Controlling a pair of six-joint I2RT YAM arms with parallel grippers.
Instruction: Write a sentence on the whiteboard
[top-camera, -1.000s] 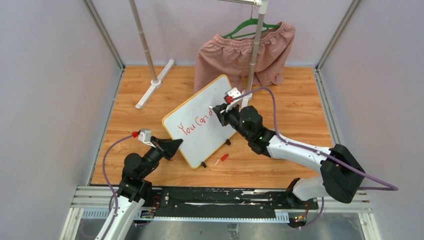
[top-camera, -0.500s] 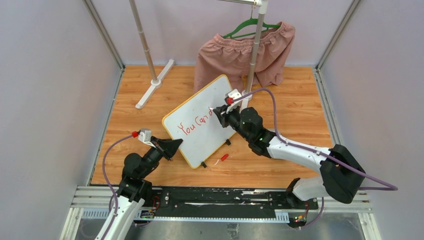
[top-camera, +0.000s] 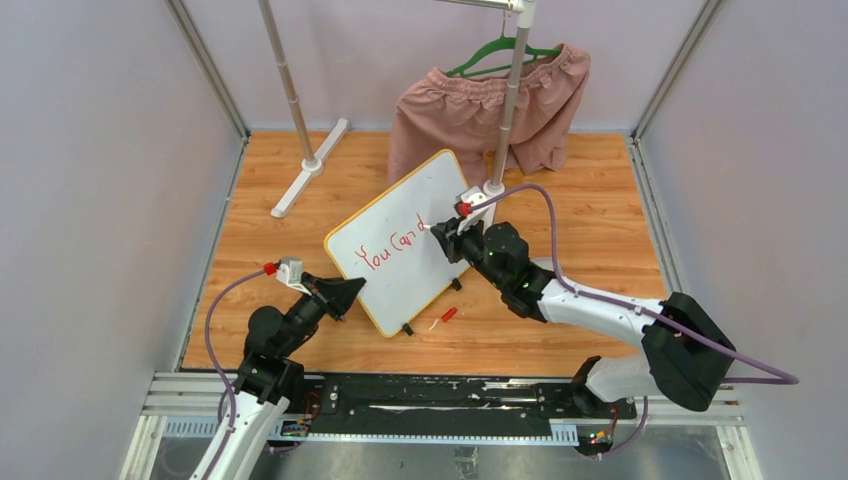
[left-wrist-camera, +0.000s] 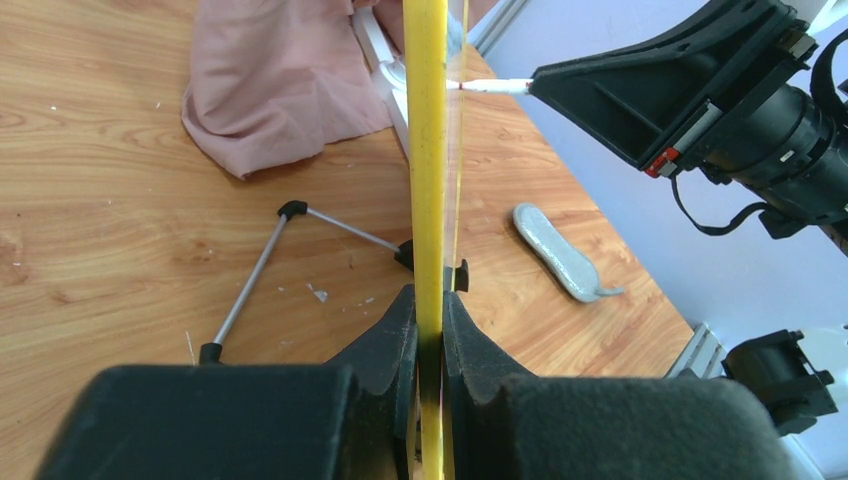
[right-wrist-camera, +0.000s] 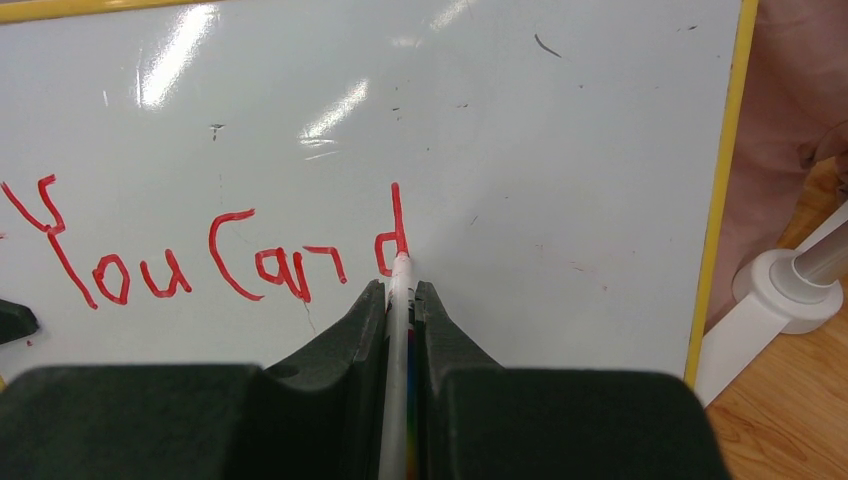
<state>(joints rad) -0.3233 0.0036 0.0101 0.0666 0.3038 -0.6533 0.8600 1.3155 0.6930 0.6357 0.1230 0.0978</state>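
The right gripper (top-camera: 436, 226), clamped on the thin white marker (right-wrist-camera: 402, 268), now sits slightly lower and nearer the table's front edge against the yellow-framed white whiteboard (right-wrist-camera: 560, 150). In the red handwritten sentence (right-wrist-camera: 213, 250), the "d" after "You Can" now shows more fully.

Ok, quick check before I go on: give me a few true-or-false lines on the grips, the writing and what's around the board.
1. The left gripper is shut on the whiteboard at its yellow edge. True.
2. The right gripper holds a marker with its tip on the whiteboard. True.
3. The writing is blue. False: it is red.
4. The writing ends in the whole word "this". False: it reads "You Can d".
5. The pink shorts lie across the whiteboard. False: they hang behind it.
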